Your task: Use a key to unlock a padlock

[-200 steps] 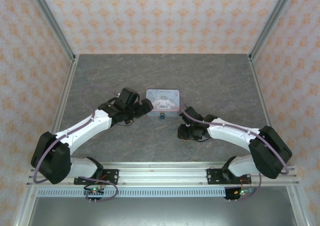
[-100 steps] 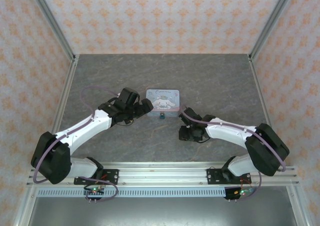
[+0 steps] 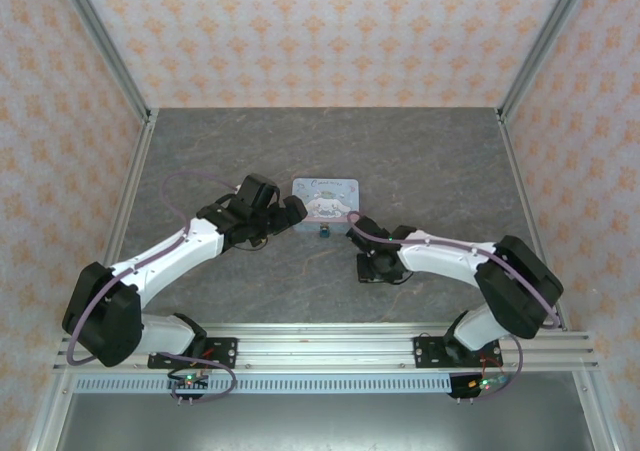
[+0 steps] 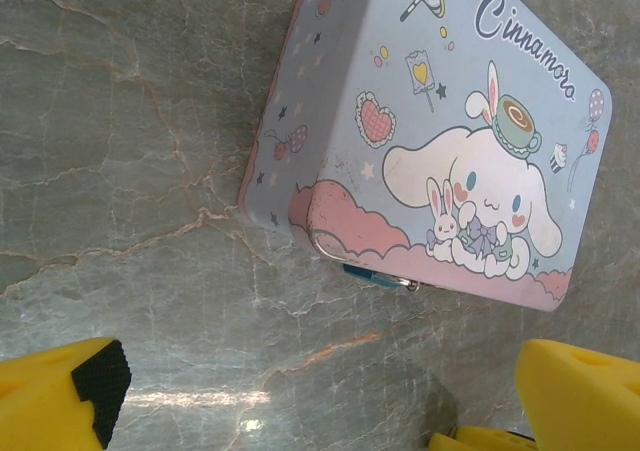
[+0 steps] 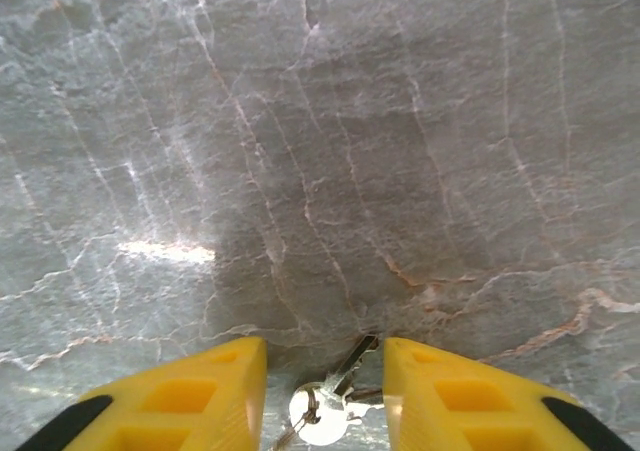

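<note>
The tiny dark blue-green padlock (image 4: 378, 274) hangs at the front edge of the pastel-blue cartoon tin (image 4: 450, 141), its metal shackle at the clasp. From above, the padlock (image 3: 325, 233) sits just in front of the tin (image 3: 325, 199). My left gripper (image 4: 320, 391) is open beside the tin's left end, holding nothing. The silvery key (image 5: 345, 396) lies flat on the table on a small ring. My right gripper (image 5: 325, 356) is low over it, one yellow finger on each side with a gap to the key. In the top view the right gripper (image 3: 368, 264) is right of the padlock and nearer the front.
Grey marbled tabletop (image 3: 440, 161) is bounded by patterned walls and metal corner posts. An aluminium rail (image 3: 320, 351) with both arm bases runs along the near edge. Purple cables loop along both arms.
The right arm's elbow swung left and its gripper lowered slightly. Its jaws have narrowed around the key. The left arm and the tin have not moved.
</note>
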